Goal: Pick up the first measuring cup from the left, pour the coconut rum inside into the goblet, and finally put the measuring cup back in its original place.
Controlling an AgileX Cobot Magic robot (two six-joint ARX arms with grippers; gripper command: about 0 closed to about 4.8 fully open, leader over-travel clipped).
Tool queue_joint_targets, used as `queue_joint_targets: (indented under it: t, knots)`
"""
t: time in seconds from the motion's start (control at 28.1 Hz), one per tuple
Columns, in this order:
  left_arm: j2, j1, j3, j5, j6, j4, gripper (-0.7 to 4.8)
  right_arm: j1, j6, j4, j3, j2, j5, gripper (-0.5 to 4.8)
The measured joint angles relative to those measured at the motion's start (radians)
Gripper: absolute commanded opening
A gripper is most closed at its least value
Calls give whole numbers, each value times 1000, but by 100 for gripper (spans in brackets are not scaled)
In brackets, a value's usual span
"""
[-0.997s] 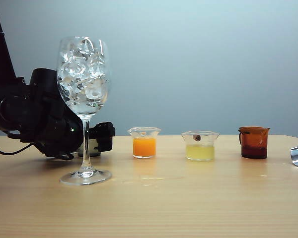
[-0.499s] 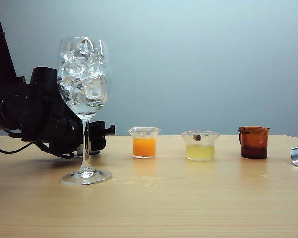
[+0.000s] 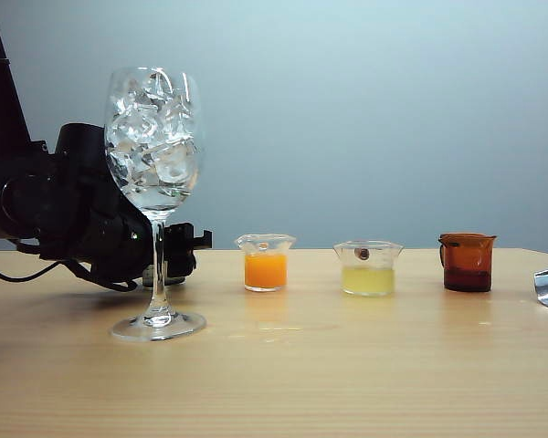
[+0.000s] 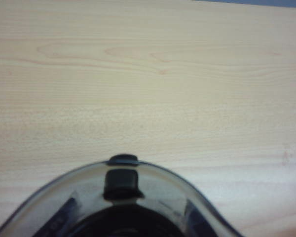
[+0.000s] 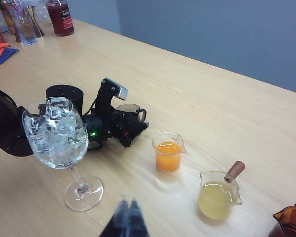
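Pale wood tabletop (image 3: pixel 347 365): grasp made, pour not started.
Left gripper (image 5: pixel 130 129) jaws hold the first measuring cup (image 5: pixel 129 111), standing behind the goblet (image 3: pixel 154 196); right gripper (image 5: pixel 127 217) jaws look pressed together, idle.

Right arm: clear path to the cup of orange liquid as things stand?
Probably yes. The right hand hangs shut above the table's near side, and bare wood lies between it and the orange cup. The goblet and the left hand, closed around the grey measuring cup, stand off to the side.
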State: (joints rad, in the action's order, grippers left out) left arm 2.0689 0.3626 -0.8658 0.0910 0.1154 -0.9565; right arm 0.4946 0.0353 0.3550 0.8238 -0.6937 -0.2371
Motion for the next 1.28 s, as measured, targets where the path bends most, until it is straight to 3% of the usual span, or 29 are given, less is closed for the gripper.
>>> queue_joint_targets:
  t: [0.53,1.28]
  knots:
    - [-103,-9,2,0,-116,78,111,0,0,-27,0,0,0,-4]
    - [-402,-70,30,-90,-215,359,111,0,0,-28,0,0,-73,-4]
